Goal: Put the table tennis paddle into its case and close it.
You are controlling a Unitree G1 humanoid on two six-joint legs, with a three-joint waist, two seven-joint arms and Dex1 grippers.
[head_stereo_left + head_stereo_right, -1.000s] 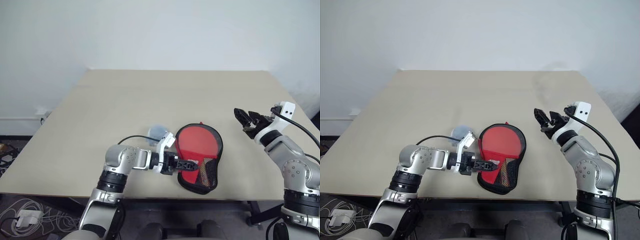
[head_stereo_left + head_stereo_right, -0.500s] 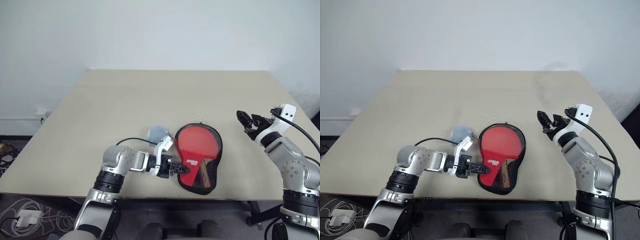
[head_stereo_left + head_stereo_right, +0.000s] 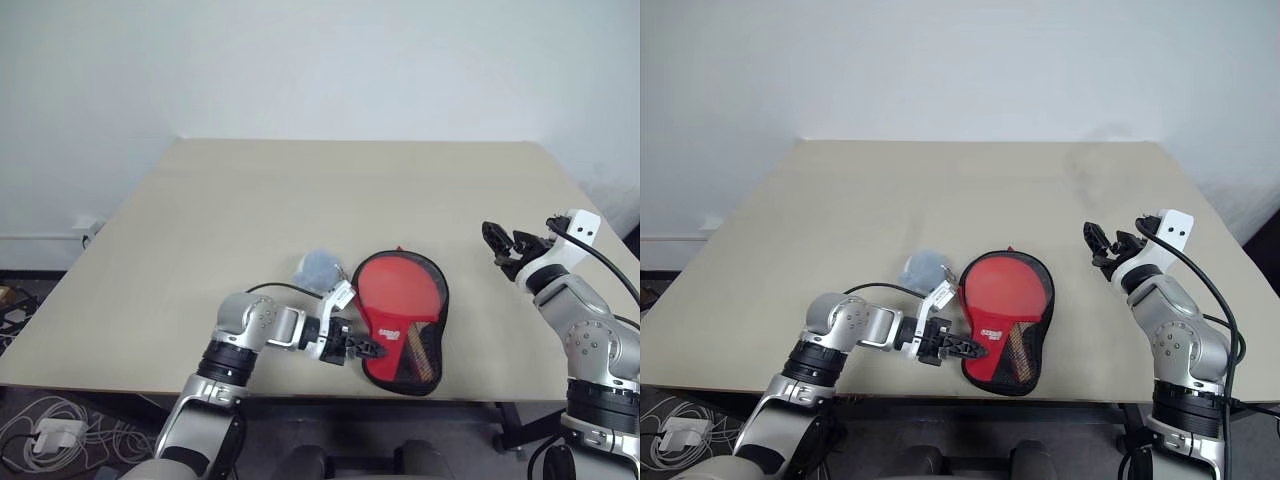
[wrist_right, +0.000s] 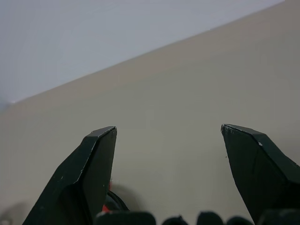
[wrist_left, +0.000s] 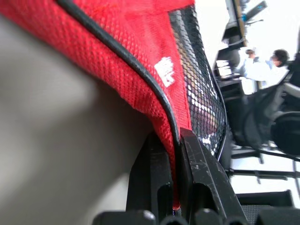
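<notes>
L tool (image 3: 366,349) clenched on case (image 3: 405,322) near edge; R tool (image 3: 499,247) agape, well apart.

Soft, even light falls over the table (image 3: 300,200), bright without glare, and shadows lie faint and short beside the things on it. The left wrist view is blurred close up, with the background beyond the case (image 5: 140,61) washed out white. The right wrist view's tabletop is soft.
</notes>
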